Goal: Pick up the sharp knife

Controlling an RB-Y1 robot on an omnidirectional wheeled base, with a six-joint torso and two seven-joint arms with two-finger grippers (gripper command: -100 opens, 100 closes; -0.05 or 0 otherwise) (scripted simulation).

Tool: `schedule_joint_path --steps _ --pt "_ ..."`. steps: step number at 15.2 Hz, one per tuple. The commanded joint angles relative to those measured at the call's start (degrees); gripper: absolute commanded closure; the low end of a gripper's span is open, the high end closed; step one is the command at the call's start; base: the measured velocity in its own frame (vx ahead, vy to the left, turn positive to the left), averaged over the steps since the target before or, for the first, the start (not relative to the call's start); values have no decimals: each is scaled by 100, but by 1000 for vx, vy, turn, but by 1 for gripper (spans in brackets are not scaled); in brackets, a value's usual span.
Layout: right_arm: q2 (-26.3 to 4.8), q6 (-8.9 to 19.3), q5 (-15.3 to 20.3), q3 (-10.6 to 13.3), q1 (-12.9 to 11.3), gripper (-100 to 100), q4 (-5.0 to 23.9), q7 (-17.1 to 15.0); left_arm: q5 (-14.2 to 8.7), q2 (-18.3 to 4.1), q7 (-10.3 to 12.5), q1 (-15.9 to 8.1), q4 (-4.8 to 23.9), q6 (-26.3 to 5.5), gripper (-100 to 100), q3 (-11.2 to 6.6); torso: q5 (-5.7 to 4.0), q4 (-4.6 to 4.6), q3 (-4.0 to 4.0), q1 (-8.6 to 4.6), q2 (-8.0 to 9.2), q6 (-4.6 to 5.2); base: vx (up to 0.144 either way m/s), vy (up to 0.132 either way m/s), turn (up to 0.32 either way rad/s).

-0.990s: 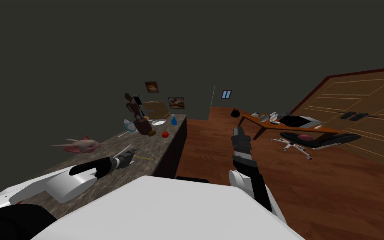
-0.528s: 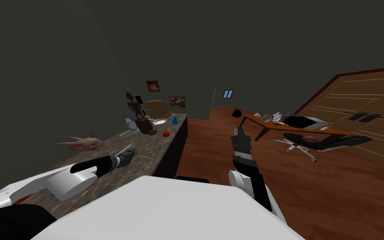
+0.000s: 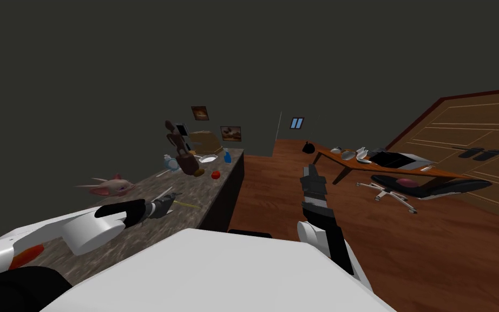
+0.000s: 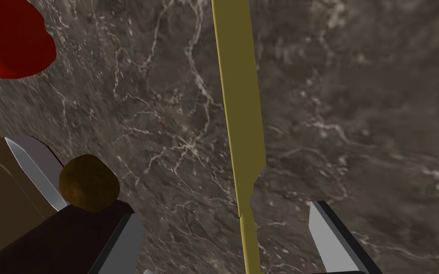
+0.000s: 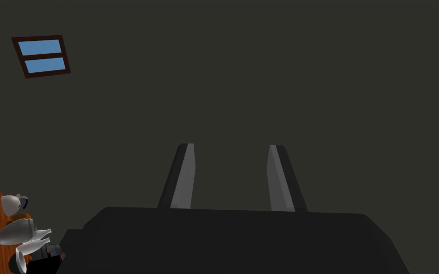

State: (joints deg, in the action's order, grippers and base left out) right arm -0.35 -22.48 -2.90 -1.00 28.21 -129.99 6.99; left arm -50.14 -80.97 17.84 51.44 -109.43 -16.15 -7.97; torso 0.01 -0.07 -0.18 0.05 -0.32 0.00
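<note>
Left hand (image 4: pixel 223 214) low over the dark marbled bench (image 4: pixel 366 95), its two fingers (image 4: pixel 330 238) spread wide to either side of the slim yellow knife (image 4: pixel 239 119). The knife lies flat on the stone between them, touched by neither. A red fruit (image 4: pixel 11 38) sits farther along the bench. The right hand (image 5: pixel 231 147), out over the wooden floor (image 3: pixel 275 184), is also spread and holds nothing.

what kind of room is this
Likely a house's combined kitchen and study: a marbled counter with a red fruit, plus a wooden desk and office chair.
</note>
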Motion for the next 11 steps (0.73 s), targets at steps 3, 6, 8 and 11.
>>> schedule_joint_path --steps 3,6,8,11 --pt "0 0 0 0 0 0 0 0 -319 -409 112 222 -151 -321 -100 -137 0 0 0 0 -1 0 44 -1 8" --pt "0 0 0 0 0 0 0 0 -570 -734 197 391 -263 -572 -100 -240 0 -1 -2 0 -3 0 53 0 10" --pt "0 0 0 0 0 0 0 0 -743 -958 256 507 -337 -748 -100 -312 0 -1 -3 1 -5 0 53 -1 10" --pt "0 0 0 0 0 0 0 0 -1008 -1298 346 680 -442 -1017 -100 -422 0 -2 -4 0 -7 1 57 -1 10"
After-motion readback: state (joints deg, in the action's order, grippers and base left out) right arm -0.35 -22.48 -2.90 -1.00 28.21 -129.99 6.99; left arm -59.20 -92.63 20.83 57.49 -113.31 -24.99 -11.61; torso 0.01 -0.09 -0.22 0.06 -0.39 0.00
